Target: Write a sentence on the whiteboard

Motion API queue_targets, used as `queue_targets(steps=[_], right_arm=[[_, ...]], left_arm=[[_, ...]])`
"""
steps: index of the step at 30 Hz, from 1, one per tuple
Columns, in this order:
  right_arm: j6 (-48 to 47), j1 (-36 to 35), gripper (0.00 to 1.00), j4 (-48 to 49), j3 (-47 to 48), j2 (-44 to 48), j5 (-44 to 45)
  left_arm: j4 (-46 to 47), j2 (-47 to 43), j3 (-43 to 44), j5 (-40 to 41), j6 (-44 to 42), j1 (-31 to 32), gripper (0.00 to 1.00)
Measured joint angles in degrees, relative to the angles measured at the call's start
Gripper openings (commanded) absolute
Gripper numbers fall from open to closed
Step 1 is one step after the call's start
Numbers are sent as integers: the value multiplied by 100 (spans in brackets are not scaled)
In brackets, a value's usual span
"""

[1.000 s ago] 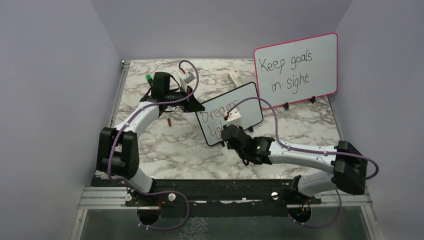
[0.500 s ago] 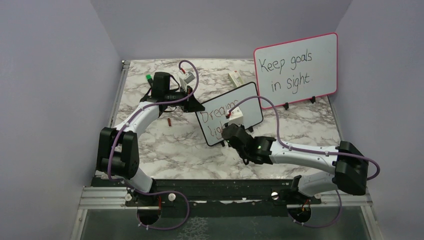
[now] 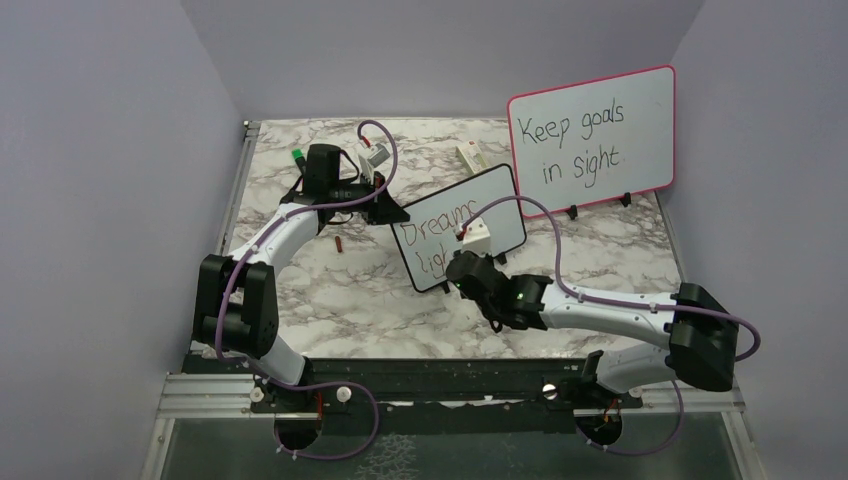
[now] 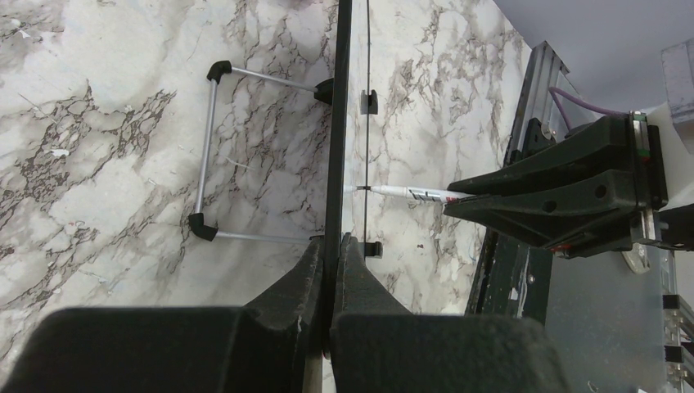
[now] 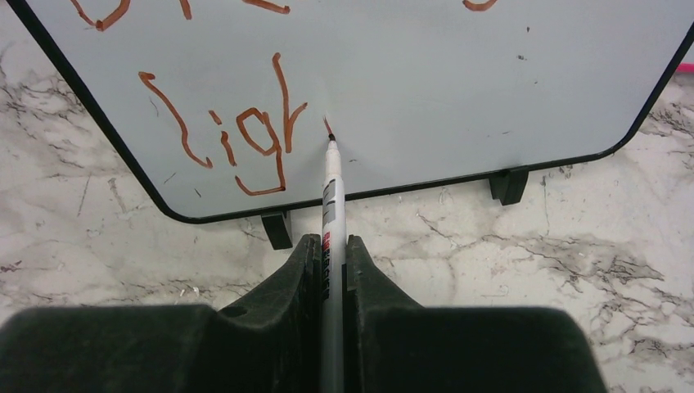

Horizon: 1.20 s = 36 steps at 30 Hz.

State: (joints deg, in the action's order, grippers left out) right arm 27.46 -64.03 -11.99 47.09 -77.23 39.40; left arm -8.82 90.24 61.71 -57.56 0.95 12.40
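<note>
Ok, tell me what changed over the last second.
The right gripper, shut on the marker, slid slightly right along the whiteboard, uncovering more of the sentence's bottom word. The left gripper stayed clamped on the whiteboard's edge; the pink-framed board did not move.

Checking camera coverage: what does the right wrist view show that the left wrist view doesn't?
Right wrist only: red handwritten letters, "ligh", on the face of the black-framed rectangular whiteboard. Left wrist only: the silver wire stand behind that board, and the left gripper shut on its edge. Both: the whiteboard and the white marker, tip at the board, clamped in the right gripper.
</note>
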Motion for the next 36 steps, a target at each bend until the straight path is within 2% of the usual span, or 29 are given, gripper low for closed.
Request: queue_targets(steps=[36], right_arm=[[-455, 44, 1, 332, 118, -4, -133]], left_arm=[[-2, 0, 0, 0, 0, 0, 0]])
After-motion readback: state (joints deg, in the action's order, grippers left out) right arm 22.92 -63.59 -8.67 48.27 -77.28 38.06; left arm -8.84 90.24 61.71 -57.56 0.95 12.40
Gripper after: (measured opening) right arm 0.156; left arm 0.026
